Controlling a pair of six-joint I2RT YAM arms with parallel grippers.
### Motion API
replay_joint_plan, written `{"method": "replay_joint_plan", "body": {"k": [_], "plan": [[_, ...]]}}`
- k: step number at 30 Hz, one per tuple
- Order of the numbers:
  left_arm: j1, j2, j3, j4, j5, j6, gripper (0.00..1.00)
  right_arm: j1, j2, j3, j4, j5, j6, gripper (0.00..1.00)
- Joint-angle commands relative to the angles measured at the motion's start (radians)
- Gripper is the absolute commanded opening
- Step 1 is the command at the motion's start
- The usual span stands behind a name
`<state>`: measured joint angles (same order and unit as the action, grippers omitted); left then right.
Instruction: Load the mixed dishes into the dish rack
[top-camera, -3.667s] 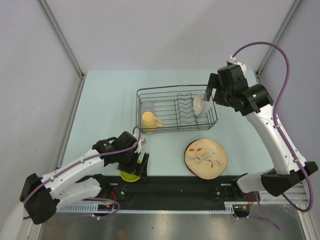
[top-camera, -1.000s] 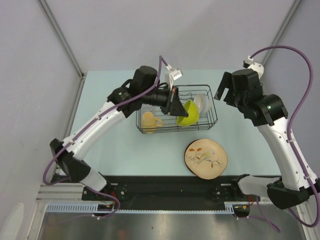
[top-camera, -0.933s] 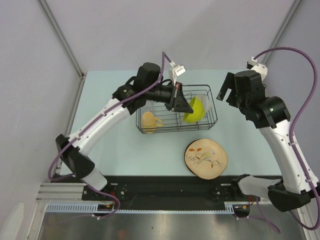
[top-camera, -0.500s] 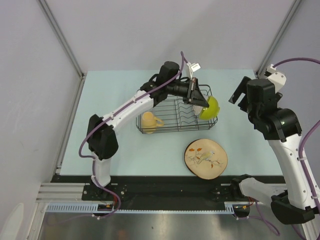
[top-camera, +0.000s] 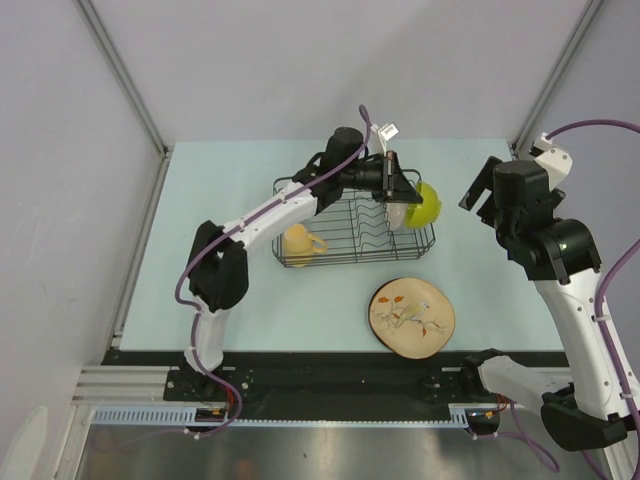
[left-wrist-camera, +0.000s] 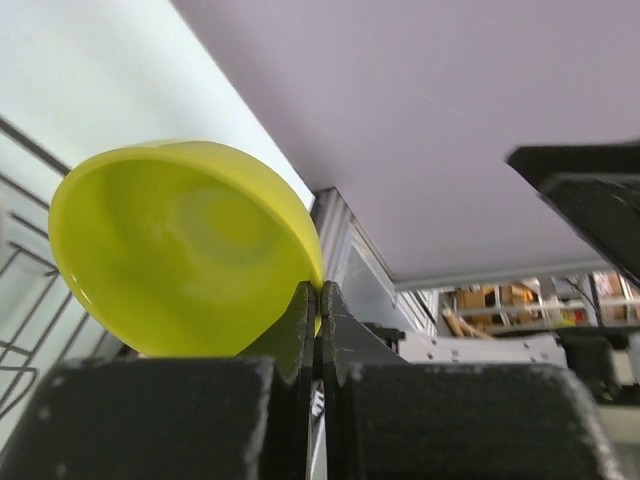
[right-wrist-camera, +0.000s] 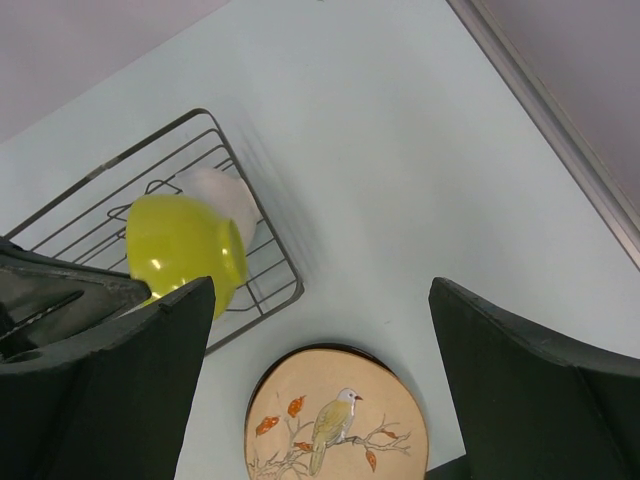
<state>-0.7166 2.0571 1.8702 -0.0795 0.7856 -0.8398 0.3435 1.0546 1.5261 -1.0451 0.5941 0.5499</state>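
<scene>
My left gripper (top-camera: 404, 189) is shut on the rim of the lime-green bowl (top-camera: 426, 205), holding it tilted on its side above the right end of the dish rack (top-camera: 345, 259). In the left wrist view the two fingers pinch the bowl (left-wrist-camera: 180, 250) edge at the gripper (left-wrist-camera: 318, 291). A small white bowl (top-camera: 397, 214) leans in the rack just beside the green one. The yellow-orange mug (top-camera: 298, 242) sits at the rack's left end. The leaf-and-bird plate (top-camera: 412, 317) lies on the table in front. My right gripper (top-camera: 478, 184) hangs open to the right of the rack, holding nothing.
From the right wrist I look down on the green bowl (right-wrist-camera: 185, 250), the white bowl (right-wrist-camera: 222, 188), the rack corner (right-wrist-camera: 296, 290) and the plate (right-wrist-camera: 335, 415), with my gripper (right-wrist-camera: 320, 290) wide above them. The left arm spans the rack. Grey walls enclose the pale table (top-camera: 215, 200).
The left arm has carried the green bowl rightward across the rack to its right end. The right arm has drawn back to the right and stays open.
</scene>
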Motion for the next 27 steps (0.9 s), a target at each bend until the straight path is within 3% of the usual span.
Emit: {"method": "replay_joint_plan", "body": {"k": [1,7,27], "plan": [[0.003,-0.032,-0.051,0.075,-0.164,-0.038,0.0,-0.006,-0.002,0.005,0.03,-0.004,0.025,0.94],[-0.021,-0.046,-0.108,0.063,-0.272,-0.042,0.0,-0.008,0.018,0.017,0.025,-0.033,0.041,0.94],[-0.09,-0.043,-0.146,0.178,-0.284,-0.174,0.0,-0.008,0.024,0.04,0.014,-0.073,0.041,0.94]]}}
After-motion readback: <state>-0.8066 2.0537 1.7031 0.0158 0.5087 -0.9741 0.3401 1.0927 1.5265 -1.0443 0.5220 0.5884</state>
